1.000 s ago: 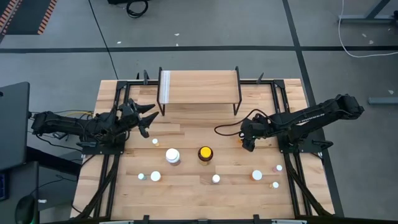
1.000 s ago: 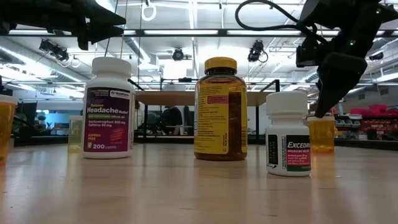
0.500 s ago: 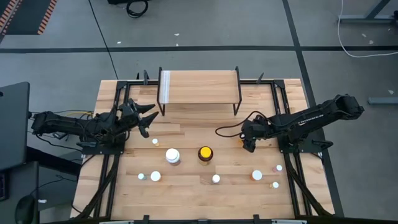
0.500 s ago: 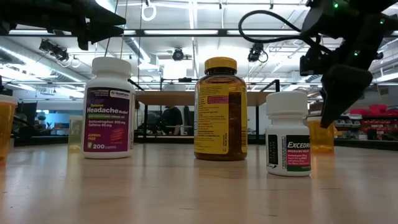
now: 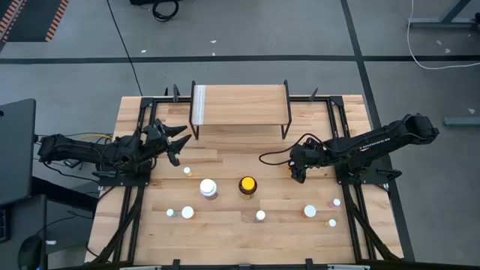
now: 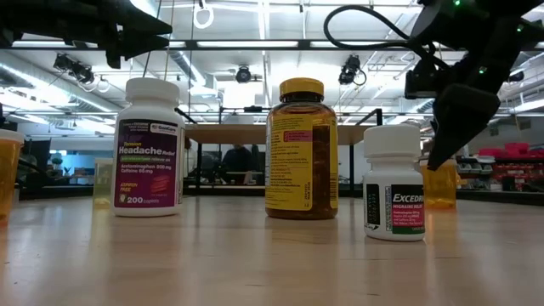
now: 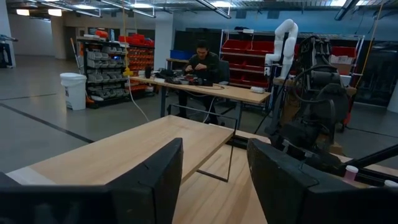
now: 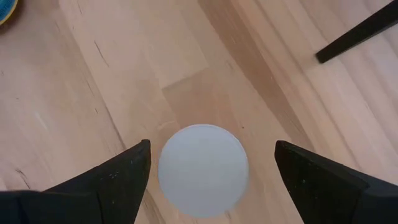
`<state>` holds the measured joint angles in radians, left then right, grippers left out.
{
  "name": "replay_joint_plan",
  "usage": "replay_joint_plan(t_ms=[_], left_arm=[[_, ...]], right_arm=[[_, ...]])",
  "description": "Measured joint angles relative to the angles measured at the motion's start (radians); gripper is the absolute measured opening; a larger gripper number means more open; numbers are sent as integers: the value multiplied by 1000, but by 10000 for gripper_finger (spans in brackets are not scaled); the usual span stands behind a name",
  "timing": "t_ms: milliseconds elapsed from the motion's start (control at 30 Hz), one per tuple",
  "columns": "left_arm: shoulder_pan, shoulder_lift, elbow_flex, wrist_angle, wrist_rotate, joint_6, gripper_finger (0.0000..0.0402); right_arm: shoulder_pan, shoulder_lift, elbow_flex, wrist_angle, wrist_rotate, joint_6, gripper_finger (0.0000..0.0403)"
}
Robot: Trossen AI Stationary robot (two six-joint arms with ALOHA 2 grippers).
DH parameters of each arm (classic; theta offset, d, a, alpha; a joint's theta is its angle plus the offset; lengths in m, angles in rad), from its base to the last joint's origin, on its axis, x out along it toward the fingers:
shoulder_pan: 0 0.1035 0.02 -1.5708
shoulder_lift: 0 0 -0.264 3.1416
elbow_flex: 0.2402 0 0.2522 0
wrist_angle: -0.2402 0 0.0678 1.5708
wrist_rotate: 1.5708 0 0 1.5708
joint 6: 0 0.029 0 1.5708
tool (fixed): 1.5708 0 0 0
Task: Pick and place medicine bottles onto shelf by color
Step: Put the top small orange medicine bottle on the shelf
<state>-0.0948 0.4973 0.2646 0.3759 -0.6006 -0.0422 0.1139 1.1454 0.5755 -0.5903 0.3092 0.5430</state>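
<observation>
My right gripper (image 5: 297, 172) is open and points down over a small orange bottle (image 6: 439, 183) with a white cap (image 8: 203, 169). Its fingers (image 8: 118, 180) stand on either side of the cap without touching it. My left gripper (image 5: 178, 142) is open and empty, held above the table left of the shelf (image 5: 240, 105), a light-wood plank on black legs at the far middle. A large white bottle (image 5: 208, 187) and a dark amber bottle with a yellow cap (image 5: 247, 184) stand upright mid-table. Several small bottles stand nearer the front, such as one white-capped bottle (image 5: 260, 216).
Small bottles stand at the near left (image 5: 187, 213) and near right (image 5: 310, 211), and one stands alone (image 5: 187, 171) near my left gripper. Black frame rails (image 5: 341, 135) run along both table sides. A person sits at a desk (image 7: 202, 59) in the room beyond.
My right gripper has dipped slightly toward the small orange bottle, staying over it. The bottles have not moved.
</observation>
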Motion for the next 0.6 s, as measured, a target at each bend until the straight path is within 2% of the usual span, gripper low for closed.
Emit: replay_joint_plan(t_ms=[400,600], left_arm=[[0,0,0,0,0,0,185],[0,0,0,0,0,0,181]], right_arm=[[0,0,0,0,-21,7,344],[0,0,0,0,-21,7,300]])
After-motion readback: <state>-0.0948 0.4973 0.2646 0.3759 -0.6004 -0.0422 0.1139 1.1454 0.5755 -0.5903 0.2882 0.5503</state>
